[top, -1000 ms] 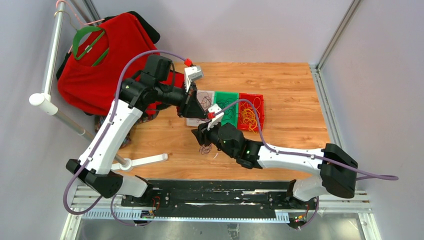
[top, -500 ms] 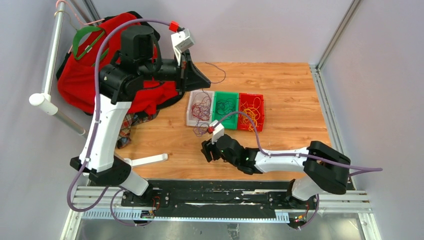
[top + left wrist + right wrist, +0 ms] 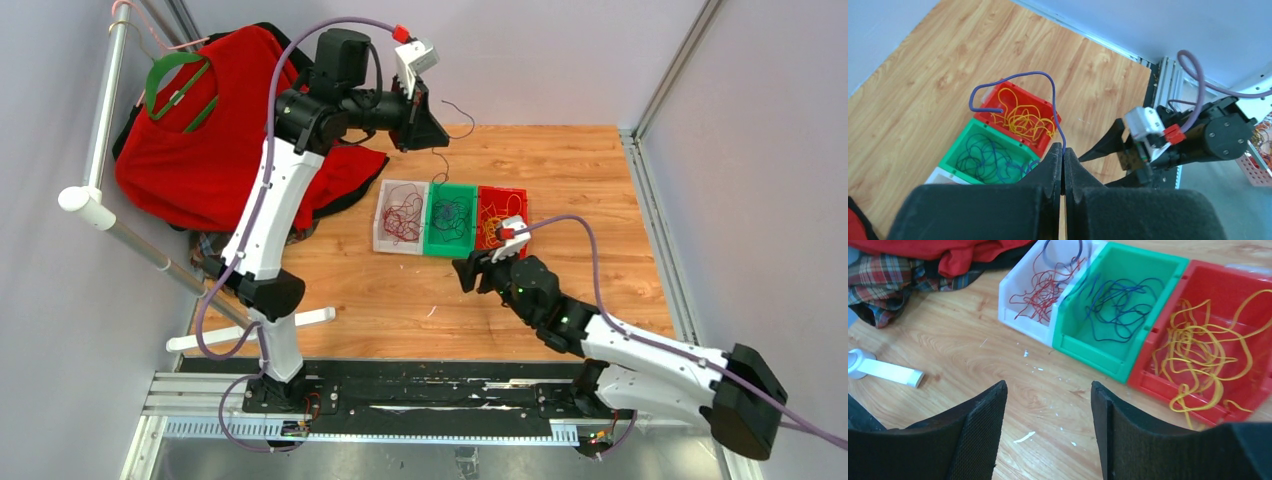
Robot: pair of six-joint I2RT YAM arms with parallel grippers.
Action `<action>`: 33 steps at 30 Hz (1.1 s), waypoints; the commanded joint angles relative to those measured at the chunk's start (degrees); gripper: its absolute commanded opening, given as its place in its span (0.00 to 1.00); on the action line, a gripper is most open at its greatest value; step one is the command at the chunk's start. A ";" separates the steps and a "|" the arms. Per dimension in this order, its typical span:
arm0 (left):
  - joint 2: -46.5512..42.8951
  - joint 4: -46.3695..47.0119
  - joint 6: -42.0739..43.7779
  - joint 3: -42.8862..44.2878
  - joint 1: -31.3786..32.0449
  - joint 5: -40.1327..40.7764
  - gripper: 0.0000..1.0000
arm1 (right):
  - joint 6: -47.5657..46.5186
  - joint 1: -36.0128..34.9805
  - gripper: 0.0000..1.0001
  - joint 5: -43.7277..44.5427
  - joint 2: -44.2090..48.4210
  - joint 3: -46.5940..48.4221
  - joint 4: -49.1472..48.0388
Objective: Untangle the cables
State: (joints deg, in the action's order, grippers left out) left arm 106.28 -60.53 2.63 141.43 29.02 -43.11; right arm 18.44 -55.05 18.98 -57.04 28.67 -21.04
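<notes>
Wood-plank table (image 3: 580,180) between pale walls. Left gripper (image 3: 1063,155) is clamped on a purple cable (image 3: 1013,74), its arm reaching high above the far edge. Right gripper (image 3: 1048,390) is spread and empty, low before three bins (image 3: 1088,355) holding other cables (image 3: 1118,310) by colour.

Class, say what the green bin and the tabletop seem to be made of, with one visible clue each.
Green bin: likely moulded plastic, smooth, glossy, uniform colour, thick rim. Tabletop: wood or wood-print laminate, satin; grain streaks and plank seams show.

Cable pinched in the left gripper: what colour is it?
The cable is dark blue-purple, seen best in the left wrist view, rising from the shut left gripper.
</notes>
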 commanded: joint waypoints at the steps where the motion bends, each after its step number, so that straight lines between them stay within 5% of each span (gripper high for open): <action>1: 2.56 1.04 -0.71 5.71 0.34 -0.12 0.01 | -0.04 3.90 0.64 2.87 7.98 -2.68 6.19; 8: 5.97 8.77 -1.78 3.63 0.34 0.00 0.01 | -0.99 8.85 0.68 8.14 17.79 -3.90 12.47; 18: 6.80 20.95 5.97 -15.91 0.52 7.36 0.01 | -3.06 9.95 0.67 10.79 23.26 -3.28 16.29; 33: 5.05 23.55 7.97 -11.37 0.52 6.63 0.00 | -2.73 10.81 0.65 10.91 22.98 -2.49 18.95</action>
State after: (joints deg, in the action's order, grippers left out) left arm 116.27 -41.23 9.78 130.08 29.08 -34.74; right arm 15.79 -45.84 28.58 -33.56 25.41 -3.90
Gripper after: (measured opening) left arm 0.015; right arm 0.656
